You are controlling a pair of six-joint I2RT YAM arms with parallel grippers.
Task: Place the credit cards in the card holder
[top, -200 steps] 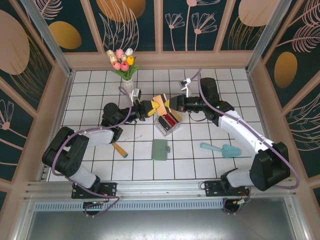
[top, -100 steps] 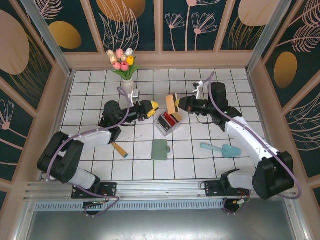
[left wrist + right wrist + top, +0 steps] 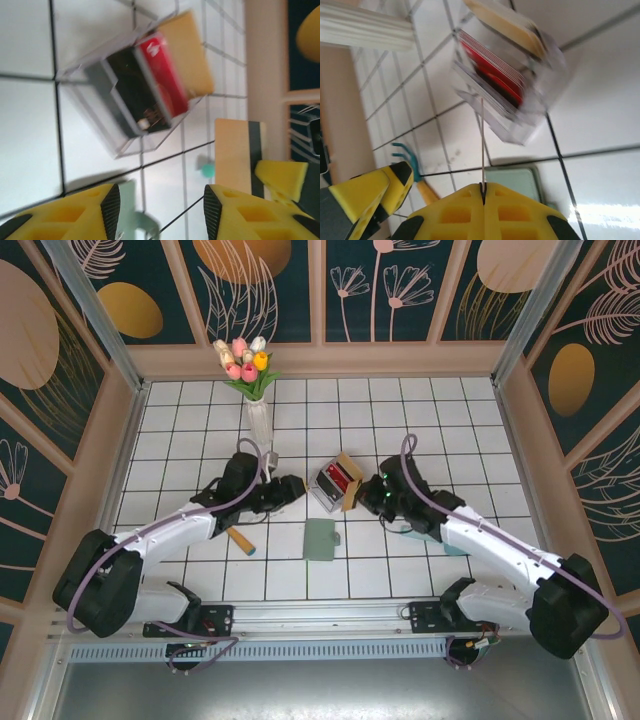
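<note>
Tan card (image 3: pixel 235 155), pinched edge-on by the clenched right gripper (image 3: pixel 482 192), hovers beside the clear box (image 3: pixel 150 145) of red cards (image 3: pixel 162 70), as the left gripper (image 3: pixel 159 210) hangs spread and empty; the green holder (image 3: pixel 321 539) lies nearby, no card yet inserted.
</note>
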